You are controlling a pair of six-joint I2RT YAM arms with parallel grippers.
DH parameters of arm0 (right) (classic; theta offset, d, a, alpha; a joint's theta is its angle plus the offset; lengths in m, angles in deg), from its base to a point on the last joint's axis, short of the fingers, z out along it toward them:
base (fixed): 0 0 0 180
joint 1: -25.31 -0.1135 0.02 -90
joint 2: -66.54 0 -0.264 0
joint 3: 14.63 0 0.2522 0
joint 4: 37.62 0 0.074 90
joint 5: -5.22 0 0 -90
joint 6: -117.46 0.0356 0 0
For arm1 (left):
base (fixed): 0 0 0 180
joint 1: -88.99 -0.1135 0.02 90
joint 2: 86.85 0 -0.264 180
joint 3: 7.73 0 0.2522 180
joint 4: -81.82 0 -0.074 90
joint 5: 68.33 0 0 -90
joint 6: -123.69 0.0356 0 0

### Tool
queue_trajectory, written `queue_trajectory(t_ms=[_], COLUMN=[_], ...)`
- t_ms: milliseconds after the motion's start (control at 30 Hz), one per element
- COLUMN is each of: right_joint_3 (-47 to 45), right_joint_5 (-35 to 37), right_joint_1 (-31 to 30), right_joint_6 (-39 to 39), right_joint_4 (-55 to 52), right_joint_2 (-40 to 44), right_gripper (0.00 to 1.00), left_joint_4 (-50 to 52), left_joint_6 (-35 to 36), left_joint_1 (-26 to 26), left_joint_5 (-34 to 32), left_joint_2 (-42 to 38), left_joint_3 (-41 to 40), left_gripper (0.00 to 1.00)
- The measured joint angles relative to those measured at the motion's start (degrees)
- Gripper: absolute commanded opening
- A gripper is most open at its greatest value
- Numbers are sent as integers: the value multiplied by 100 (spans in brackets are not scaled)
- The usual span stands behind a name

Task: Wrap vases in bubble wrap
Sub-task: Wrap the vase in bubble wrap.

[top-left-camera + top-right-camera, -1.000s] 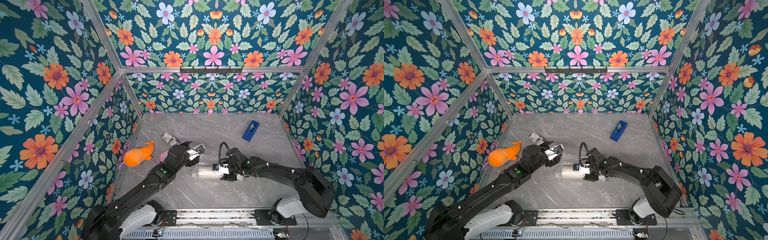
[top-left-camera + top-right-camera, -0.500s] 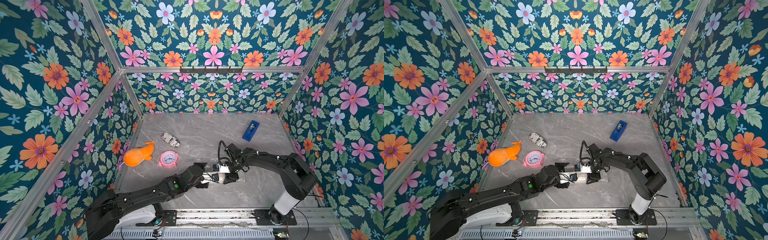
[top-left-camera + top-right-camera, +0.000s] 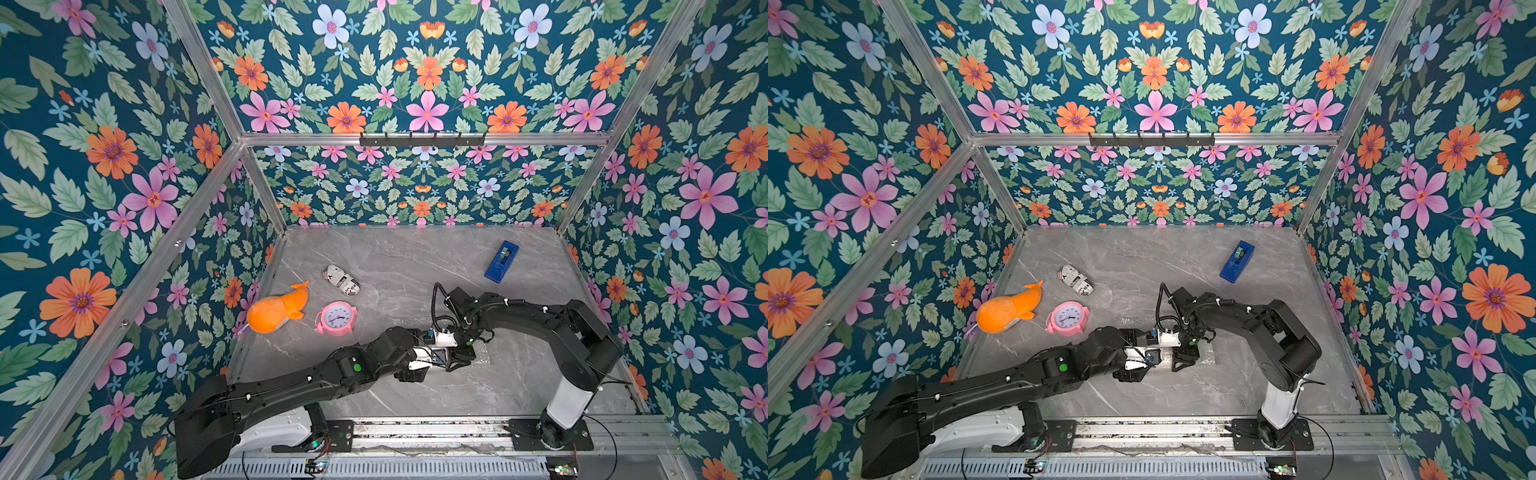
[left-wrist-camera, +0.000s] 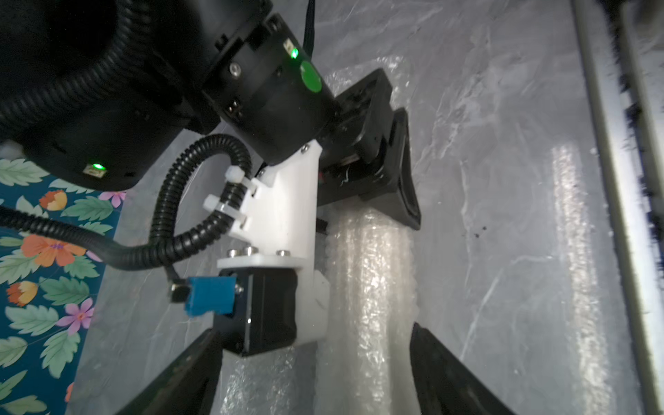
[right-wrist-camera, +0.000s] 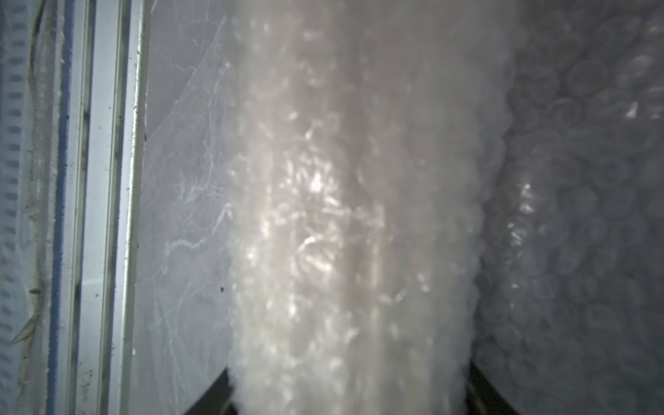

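- Pincers first, both top views: left pincer [image 3: 434, 359] [image 3: 1156, 360] comes in well above the table. Right pincer [image 3: 458, 362] [image 3: 1185, 360] points down just beside it. They meet near the front middle of the grey table [image 3: 374, 257]. Too crowded there for me to read either jaw gap.
- Same views: bubble wrap [image 3: 484, 354] [image 3: 1209, 356] lies on the table under both pincers, with a bit showing past the right one.
- Well apart from them: pink clock [image 3: 337, 319], orange plush [image 3: 276, 309], newsprint cylinder [image 3: 341, 280], blue tape dispenser [image 3: 502, 262].
- Left wrist view: left pincer [image 4: 316, 332] has its jaws wide, held above the bubble wrap [image 4: 370, 287], which is rolled into a tube. One finger shows just beside the roll and the other is well off it, so I see no clamp. Right pincer [image 4: 370, 201] grips the roll further along.
- Right wrist view: right pincer [image 5: 348, 386] has its jaws only as far apart as the roll [image 5: 323, 179] is wide. Both fingers press its sides, so it has hold of it. Loose sheet lies flat beside the roll.
- Vase [image 5: 373, 233]: only a blurred cream tint through the wrap, inside the roll.
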Motion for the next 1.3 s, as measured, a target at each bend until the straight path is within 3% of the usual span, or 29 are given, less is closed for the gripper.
queue_trajectory(t_ms=[333, 500, 700, 1033, 1300], right_joint_3=[835, 1001, 791, 920, 1139], right_joint_5=[-315, -385, -219, -144, -144], right_joint_1=[214, 258, 258, 278, 284], right_joint_6=[-251, -243, -138, -131, -151], right_joint_4=[-1443, -1668, -1421, -1384, -1467], right_joint_2=[-654, -802, -527, -570, -704], right_gripper=[48, 48, 48, 48, 47], left_joint_4=[-232, 197, 140, 245, -472], left_joint_6=[-131, -284, -424, -492, -313], left_joint_1=[68, 120, 125, 658, 857], left_joint_5=[-345, -553, -874, -859, -1255], left_joint_2=[219, -398, -901, -382, 245], left_joint_3=[-90, -269, -284, -518, -765], left_gripper=[76, 83, 79, 81, 86])
